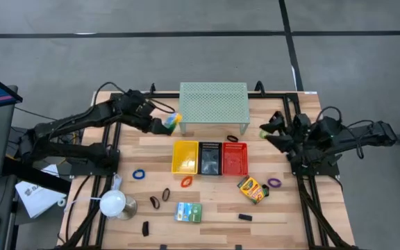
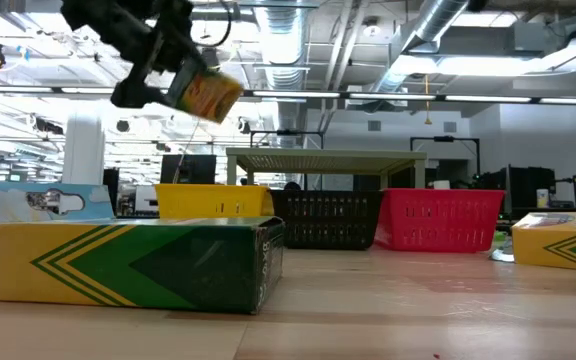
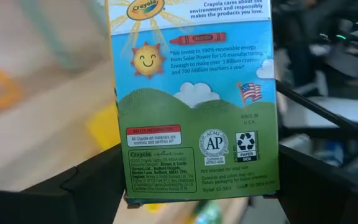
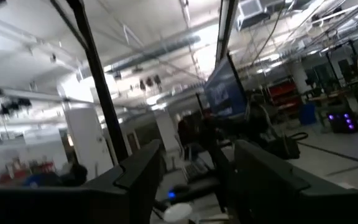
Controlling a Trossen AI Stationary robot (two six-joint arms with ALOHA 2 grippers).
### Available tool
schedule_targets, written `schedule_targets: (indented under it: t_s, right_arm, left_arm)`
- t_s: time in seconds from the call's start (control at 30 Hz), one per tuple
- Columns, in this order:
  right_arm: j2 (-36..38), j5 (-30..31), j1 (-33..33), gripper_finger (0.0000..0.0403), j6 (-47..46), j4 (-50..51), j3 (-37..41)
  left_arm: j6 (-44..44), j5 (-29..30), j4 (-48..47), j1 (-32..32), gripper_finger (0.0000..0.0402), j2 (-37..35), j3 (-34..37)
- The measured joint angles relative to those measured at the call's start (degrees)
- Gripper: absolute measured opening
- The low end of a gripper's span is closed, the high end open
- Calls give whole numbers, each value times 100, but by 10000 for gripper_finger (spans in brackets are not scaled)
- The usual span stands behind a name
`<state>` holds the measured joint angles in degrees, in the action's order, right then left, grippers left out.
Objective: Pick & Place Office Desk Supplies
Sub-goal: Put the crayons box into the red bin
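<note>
My left gripper (image 1: 165,125) is shut on a yellow, green and blue crayon box (image 1: 173,121), held in the air by the left end of the pale green mesh shelf (image 1: 213,101). The low view shows the gripper (image 2: 158,70) and the box (image 2: 208,95) high above the bins. A second crayon box (image 1: 253,189) and a green-white box (image 1: 188,212) lie flat on the table. Ring bands lie loose: blue (image 1: 139,174), orange (image 1: 186,182), purple (image 1: 274,183). My right gripper (image 1: 264,130) is open and empty at the right, its fingers (image 4: 135,174) pointing out into the room. My left gripper pinches the crayon box by its two narrow long sides (image 3: 124,186), near one end, one finger (image 3: 98,186) on each side, the printed back face toward the wrist camera. The fingers come slanting from the table's left. The box is tilted and lifted clear of the table.
Yellow (image 1: 185,157), black (image 1: 209,158) and red (image 1: 235,158) bins stand in a row in front of the shelf. A white round-headed lamp (image 1: 113,203) stands near left. Small black clips (image 1: 145,228) (image 1: 245,217) and dark rings (image 1: 155,202) lie near the front.
</note>
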<state>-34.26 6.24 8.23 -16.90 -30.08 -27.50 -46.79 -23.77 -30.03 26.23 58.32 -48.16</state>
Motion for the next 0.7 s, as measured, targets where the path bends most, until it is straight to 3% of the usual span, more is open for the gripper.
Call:
schedule_targets:
  t_s: [0.2, 0.37, 0.57, 0.7]
  right_arm:
    - [-1041, -437, 0, 201, 1108, 385, -897]
    - [-1812, -625, -24, 201, 1946, 1526, -1847]
    - [-2618, -753, -273, 201, 1811, 2656, -2918]
    - [-2982, -1529, -645, 210, 1355, 3163, -3445]
  left_arm:
    - [-520, -70, 711, -843, 347, -70, 2]
    - [-1018, -66, 1614, -1472, 347, -65, 2]
    - [-1445, -64, 2230, -2029, 347, -65, 2]
    - [-1555, -221, 2414, -2436, 347, -63, 2]
